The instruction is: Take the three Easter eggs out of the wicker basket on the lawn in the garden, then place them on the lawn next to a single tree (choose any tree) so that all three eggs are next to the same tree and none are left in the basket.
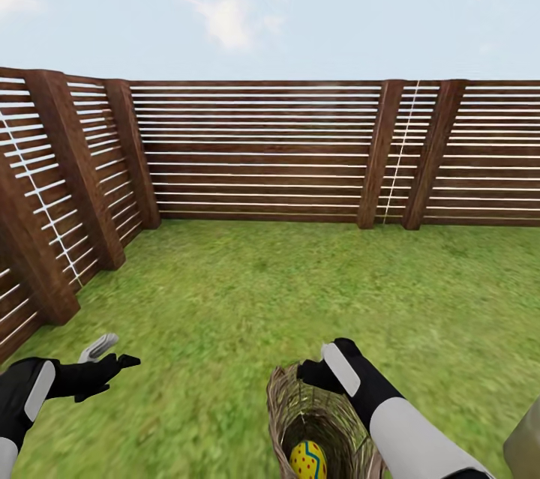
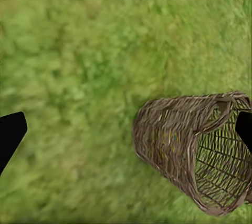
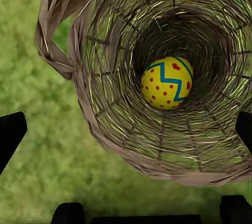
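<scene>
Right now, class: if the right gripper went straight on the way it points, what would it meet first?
Probably the yellow red-dotted egg at the bottom of the brown wicker basket; depth is uncertain.

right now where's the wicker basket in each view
Head view: wicker basket at the bottom edge, right of centre, under the right claw.
Left wrist view: lower right, seen from outside.
Right wrist view: looking into its mouth.
Shared landmark: the lawn.

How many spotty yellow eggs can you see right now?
1. One Easter egg lies at the bottom of the wicker basket on the lawn, just below the right tool. Others might be hidden behind the basket's woven wall.
</scene>
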Controlling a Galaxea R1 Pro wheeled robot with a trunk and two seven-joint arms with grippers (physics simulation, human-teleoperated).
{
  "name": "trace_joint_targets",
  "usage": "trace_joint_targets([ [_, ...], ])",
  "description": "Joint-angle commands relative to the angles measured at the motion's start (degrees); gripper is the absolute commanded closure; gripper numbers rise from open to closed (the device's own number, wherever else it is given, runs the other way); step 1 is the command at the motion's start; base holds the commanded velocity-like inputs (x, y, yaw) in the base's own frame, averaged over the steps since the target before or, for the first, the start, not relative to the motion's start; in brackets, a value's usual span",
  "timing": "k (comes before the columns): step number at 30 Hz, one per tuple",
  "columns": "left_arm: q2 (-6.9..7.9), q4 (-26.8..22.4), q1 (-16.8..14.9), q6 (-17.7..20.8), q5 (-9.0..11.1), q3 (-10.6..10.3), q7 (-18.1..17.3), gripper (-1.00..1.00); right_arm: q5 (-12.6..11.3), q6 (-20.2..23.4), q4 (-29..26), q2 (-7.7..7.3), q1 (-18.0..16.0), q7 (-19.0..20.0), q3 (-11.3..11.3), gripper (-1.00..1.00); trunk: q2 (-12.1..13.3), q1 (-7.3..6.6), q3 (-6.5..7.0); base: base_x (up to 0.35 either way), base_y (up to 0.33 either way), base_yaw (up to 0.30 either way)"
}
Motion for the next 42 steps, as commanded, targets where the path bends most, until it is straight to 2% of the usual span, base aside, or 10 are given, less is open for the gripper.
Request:
trace_joint_targets([
  [1,-0.02,0.0,0.0,0.4,0.1,0.1,-0.1,-1.0,-0.6,0.1,-0.1,-0.07,0.0,-0.6,0.2,-1.0,-0.4,0.22,-0.24,0.0,0.0,0.0],
  [12,-0.03,0.0,0.0,0.5,0.1,0.1,-0.1,-1.0,-0.6,2.4,0.0,-0.15,0.2,-0.5,0.3,-1.0,-4.9,2.64,-2.22,0.0,0.0,0.0],
  [42,0.15,-0.1,0.0,0.7,0.2,0.2,-0.3,-1.0,-0.6,1.9,0.0,-0.4,0.6,-0.3,0.3,-1.0,-16.9,9.23,-7.6,0.0,0.0,0.0],
])
